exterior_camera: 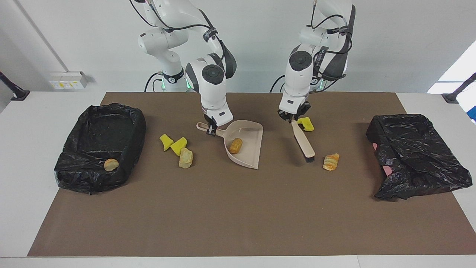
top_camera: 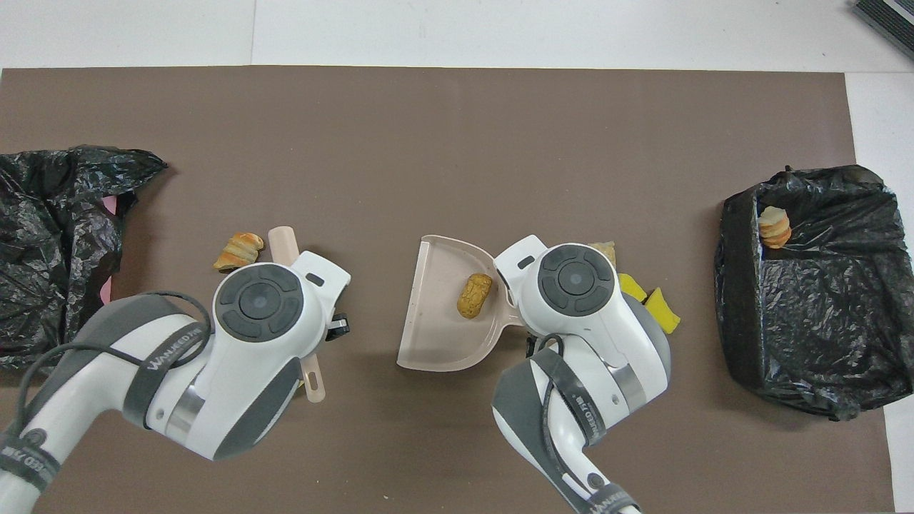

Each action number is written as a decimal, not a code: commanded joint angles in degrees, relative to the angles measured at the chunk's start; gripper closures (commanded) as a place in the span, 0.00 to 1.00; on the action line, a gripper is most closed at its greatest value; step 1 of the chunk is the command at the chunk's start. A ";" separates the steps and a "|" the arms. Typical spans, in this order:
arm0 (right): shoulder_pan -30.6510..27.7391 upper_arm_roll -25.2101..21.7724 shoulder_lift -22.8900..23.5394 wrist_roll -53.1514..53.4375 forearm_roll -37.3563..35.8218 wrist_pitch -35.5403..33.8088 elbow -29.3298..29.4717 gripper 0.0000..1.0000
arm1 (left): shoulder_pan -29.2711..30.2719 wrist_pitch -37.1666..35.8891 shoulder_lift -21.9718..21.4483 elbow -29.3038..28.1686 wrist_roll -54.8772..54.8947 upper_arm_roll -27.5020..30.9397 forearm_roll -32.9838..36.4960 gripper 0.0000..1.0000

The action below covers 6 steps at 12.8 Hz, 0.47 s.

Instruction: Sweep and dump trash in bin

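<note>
My right gripper (exterior_camera: 211,129) is shut on the handle of the beige dustpan (exterior_camera: 245,141), mid-table. One golden bread piece (exterior_camera: 235,145) lies in the pan (top_camera: 474,295). My left gripper (exterior_camera: 295,118) is shut on the beige brush (exterior_camera: 303,141), which slants down to the mat, bristle end beside a croissant-like piece (exterior_camera: 331,161). A yellow chunk (exterior_camera: 305,124) lies right by the left gripper. Two yellow chunks (exterior_camera: 166,142) (exterior_camera: 179,145) and a tan piece (exterior_camera: 185,158) lie between the dustpan and the black-lined bin (exterior_camera: 134,123).
The bin at the right arm's end holds one bread piece (exterior_camera: 111,164), also seen in the overhead view (top_camera: 775,226). A crumpled black bag (exterior_camera: 416,156) over something pink lies at the left arm's end. A brown mat (exterior_camera: 238,216) covers the table.
</note>
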 commanded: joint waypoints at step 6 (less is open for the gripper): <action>1.83 0.13 2.25 2.13 0.72 1.89 2.18 1.00 | 23.04 6.62 0.86 -2.00 31.60 -0.75 2.91 1.00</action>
